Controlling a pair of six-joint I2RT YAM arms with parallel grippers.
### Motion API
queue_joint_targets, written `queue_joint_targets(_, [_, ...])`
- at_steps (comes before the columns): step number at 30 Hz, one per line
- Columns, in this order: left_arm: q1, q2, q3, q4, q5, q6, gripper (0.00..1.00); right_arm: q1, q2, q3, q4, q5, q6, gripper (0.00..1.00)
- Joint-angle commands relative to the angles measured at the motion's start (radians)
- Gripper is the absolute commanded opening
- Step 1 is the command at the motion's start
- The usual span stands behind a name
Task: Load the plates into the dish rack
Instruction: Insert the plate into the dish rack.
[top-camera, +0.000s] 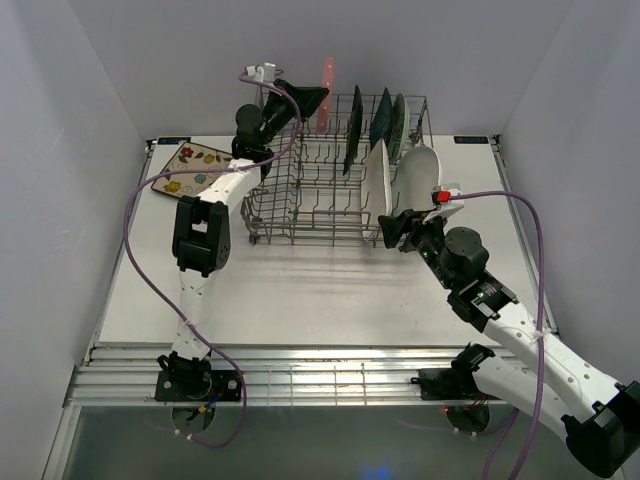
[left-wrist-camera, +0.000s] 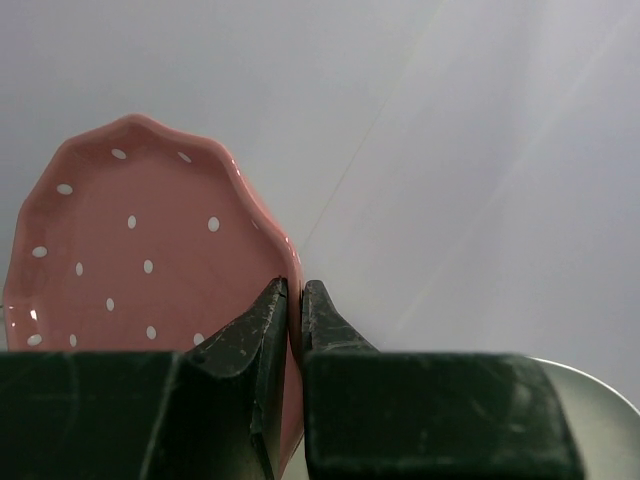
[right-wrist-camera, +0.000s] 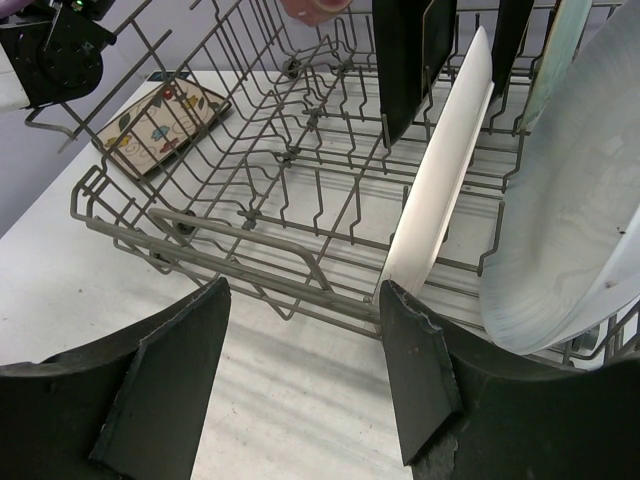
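My left gripper (top-camera: 312, 97) is shut on the rim of the pink dotted round plate (left-wrist-camera: 140, 250), which it holds on edge, high above the dish rack's (top-camera: 300, 215) far left part. The same pink plate (top-camera: 327, 78) shows edge-on in the top view. Standing in the rack's right half are a dark square plate (top-camera: 354, 125), a teal plate (top-camera: 381, 118), a mint-green plate (top-camera: 399, 120), a white rectangular plate (top-camera: 376, 178) and a white oval plate (top-camera: 417, 172). My right gripper (top-camera: 395, 228) hangs open at the rack's near right corner, holding nothing. A cream floral square plate (top-camera: 190, 170) lies on the table, left of the rack.
In the right wrist view the rack's front rail (right-wrist-camera: 250, 260) runs just beyond my open fingers, with the white rectangular plate (right-wrist-camera: 445, 190) and white oval plate (right-wrist-camera: 570, 220) close on the right. The rack's left half holds only bare tines. White walls enclose the table.
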Motion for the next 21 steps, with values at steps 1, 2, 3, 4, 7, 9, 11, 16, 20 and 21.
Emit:
queue_joint_targets(1, [-0.019, 0.052, 0.058, 0.048, -0.031, 0.062, 0.0, 0.005, -0.017, -0.001, 0.038, 0.021, -0.019, 0.67])
queue_joint_targets(2, [-0.022, 0.051, 0.09, 0.013, -0.03, 0.065, 0.0, 0.005, -0.019, 0.001, 0.038, 0.022, -0.019, 0.68])
queue_joint_targets(3, [-0.023, 0.048, 0.102, -0.009, -0.033, 0.071, 0.0, 0.005, -0.02, 0.001, 0.038, 0.021, -0.019, 0.68])
queue_joint_targets(4, [-0.029, 0.04, 0.111, -0.047, -0.043, 0.077, 0.0, 0.005, -0.02, 0.002, 0.037, 0.022, -0.019, 0.68])
queue_joint_targets(7, [-0.039, 0.017, 0.128, -0.118, -0.079, 0.091, 0.0, 0.005, -0.022, 0.009, 0.032, 0.019, -0.019, 0.68])
queue_joint_targets(9, [-0.043, 0.005, 0.116, -0.138, -0.093, 0.091, 0.0, 0.005, -0.025, 0.009, 0.031, 0.016, -0.019, 0.68])
queue_joint_targets(11, [-0.045, -0.014, 0.11, -0.169, -0.117, 0.086, 0.0, 0.005, -0.027, 0.009, 0.029, 0.016, -0.019, 0.67])
queue_joint_targets(16, [-0.046, -0.03, 0.125, -0.253, -0.159, 0.06, 0.0, 0.005, -0.04, 0.005, 0.023, 0.01, -0.013, 0.67])
queue_joint_targets(20, [-0.045, -0.029, 0.13, -0.265, -0.178, 0.036, 0.0, 0.005, -0.051, 0.002, 0.021, 0.005, -0.009, 0.68])
queue_joint_targets(21, [-0.046, -0.027, 0.131, -0.267, -0.191, 0.031, 0.0, 0.005, -0.054, 0.002, 0.02, 0.004, -0.007, 0.67])
